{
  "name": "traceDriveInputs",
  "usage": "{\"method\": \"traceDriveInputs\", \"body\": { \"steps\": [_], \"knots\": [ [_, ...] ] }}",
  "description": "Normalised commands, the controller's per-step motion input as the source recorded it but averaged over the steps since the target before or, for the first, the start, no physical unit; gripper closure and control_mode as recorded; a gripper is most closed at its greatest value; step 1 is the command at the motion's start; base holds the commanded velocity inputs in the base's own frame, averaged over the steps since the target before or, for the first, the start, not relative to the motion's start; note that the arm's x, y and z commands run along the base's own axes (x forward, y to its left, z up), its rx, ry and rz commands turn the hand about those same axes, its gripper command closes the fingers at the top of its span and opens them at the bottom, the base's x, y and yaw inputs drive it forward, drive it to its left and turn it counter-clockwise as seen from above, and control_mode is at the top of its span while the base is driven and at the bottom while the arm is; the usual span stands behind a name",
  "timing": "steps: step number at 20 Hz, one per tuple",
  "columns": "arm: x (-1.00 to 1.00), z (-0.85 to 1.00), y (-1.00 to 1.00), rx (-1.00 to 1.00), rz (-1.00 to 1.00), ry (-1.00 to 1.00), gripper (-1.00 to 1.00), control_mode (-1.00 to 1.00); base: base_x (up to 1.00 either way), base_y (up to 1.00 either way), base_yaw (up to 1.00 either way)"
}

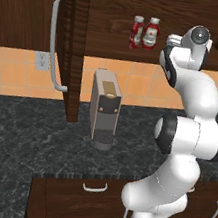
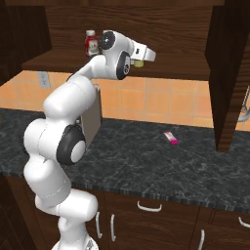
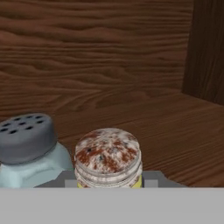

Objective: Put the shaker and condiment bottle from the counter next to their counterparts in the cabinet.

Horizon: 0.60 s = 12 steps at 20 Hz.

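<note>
From the left base view, two red condiment bottles [image 1: 144, 33] stood together on the cabinet [image 1: 112, 45] shelf. The right base view showed the gripper [image 2: 145, 54] reaching over that shelf. In the hand view, the gripper clenched the shaker [image 3: 108, 158], just beside the blue-grey shaker [image 3: 29, 148] on the shelf.

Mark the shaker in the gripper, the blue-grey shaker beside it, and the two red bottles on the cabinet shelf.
shaker [image 3: 107, 156]: hand view, on its speckled top.
blue-grey shaker [image 3: 26, 136]: hand view, on its grey perforated cap.
red bottles [image 1: 151, 34]: left base view, on the right bottle's label.
</note>
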Motion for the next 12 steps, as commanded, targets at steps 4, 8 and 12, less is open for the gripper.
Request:
{"method": "traceDriveInputs", "body": {
  "steps": [4,8,12],
  "knots": [
    [0.19,-0.06,0.00,0.00,0.00,0.00,1.00,-1.00,0.00,0.00,0.00],
    [0.07,-0.16,0.00,0.00,0.00,0.00,1.00,-1.00,0.00,0.00,0.00],
    [0.00,-0.20,0.00,0.00,0.00,0.00,-1.00,-1.00,0.00,0.00,0.00]
  ]
}}
